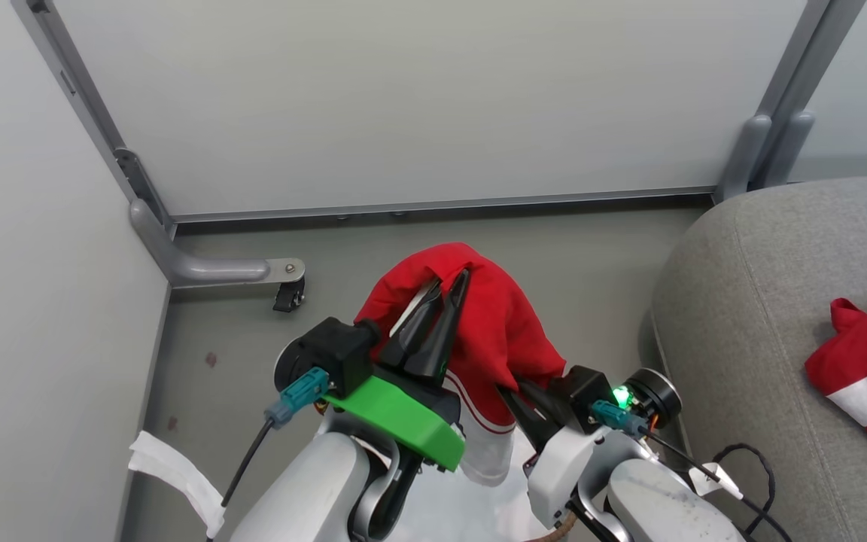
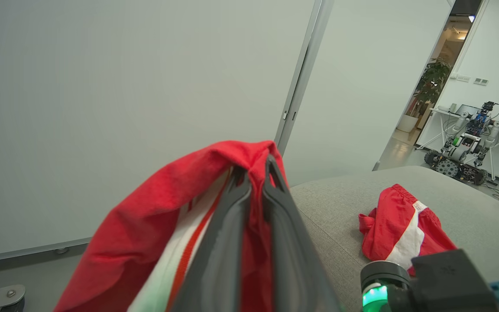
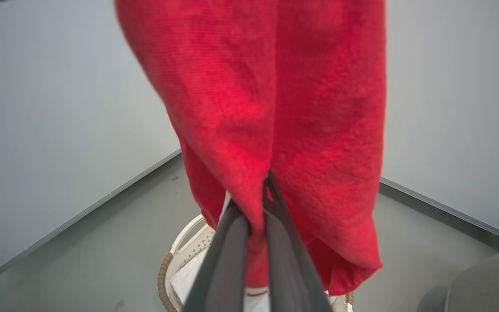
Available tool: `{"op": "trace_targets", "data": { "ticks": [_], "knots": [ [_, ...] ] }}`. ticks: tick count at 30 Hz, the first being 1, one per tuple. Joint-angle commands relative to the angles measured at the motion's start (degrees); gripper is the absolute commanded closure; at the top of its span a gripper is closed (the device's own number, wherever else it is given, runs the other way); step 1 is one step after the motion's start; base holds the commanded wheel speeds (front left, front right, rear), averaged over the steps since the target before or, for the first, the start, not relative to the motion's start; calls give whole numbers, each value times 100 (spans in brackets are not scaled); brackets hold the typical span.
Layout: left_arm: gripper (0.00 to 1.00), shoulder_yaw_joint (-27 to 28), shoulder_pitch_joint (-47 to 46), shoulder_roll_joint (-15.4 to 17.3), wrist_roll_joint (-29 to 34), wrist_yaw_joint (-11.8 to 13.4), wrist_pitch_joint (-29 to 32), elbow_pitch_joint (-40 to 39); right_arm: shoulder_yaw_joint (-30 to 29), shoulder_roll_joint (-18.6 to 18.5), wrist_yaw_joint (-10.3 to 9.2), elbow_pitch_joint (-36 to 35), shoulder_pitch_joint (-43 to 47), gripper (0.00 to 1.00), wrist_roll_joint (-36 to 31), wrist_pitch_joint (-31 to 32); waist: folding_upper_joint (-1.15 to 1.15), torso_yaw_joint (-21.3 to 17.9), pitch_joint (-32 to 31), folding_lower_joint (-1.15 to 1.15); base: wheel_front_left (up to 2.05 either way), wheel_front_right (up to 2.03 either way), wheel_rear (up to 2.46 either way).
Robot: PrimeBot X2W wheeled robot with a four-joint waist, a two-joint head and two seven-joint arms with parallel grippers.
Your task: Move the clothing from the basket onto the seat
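Observation:
A red garment of the clothing (image 1: 497, 324) hangs in the air, draped over my left gripper (image 1: 450, 280), which is shut on its top fold. Lower down, my right gripper (image 1: 518, 397) is shut on the same garment. The left wrist view shows the left gripper (image 2: 256, 170) pinching red and white cloth (image 2: 145, 225). The right wrist view shows the right gripper (image 3: 267, 195) closed on the hanging red cloth (image 3: 275, 86). The white basket (image 3: 186, 247) with its brown rim sits on the floor beneath. A second red garment with a white stripe (image 1: 866, 369) (image 2: 405, 229) lies on the grey seat (image 1: 765, 301) (image 2: 340, 203) at right.
Pale partition walls close off the front and left, with a grey foot and caster (image 1: 287, 290) on the floor. A white cloth strip (image 1: 177, 467) hangs at lower left. A black cable (image 1: 749, 459) loops by the right arm. Another robot (image 2: 466, 147) stands in a far room.

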Motion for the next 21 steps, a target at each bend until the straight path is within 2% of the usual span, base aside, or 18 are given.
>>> {"op": "trace_targets", "data": {
  "ticks": [1,3,4,5,13,21],
  "knots": [
    [100,38,69,1,5,14,-20,23,-45,-25,-6,-65,90,100,60,-11,0,-49,-15,0,0,0,0],
    [100,102,103,2,31,34,-20,25,-99,-24,-6,-116,103,100,80,-11,0,-92,0,0,0,0,0],
    [82,138,121,2,33,62,-20,43,-122,-23,-6,-142,109,100,87,-11,0,-109,6,0,0,0,0],
    [0,161,166,7,-24,90,-19,122,-149,-21,-6,-203,116,100,103,-11,0,-133,16,0,0,0,0],
    [0,570,315,112,145,109,-13,367,-598,-25,-6,-980,331,100,312,-12,0,-536,115,0,0,0,0],
    [0,1031,573,109,414,-18,-13,483,-1017,-22,-6,-1729,682,100,409,-11,0,-1309,199,0,0,0,0]
  ]
}}
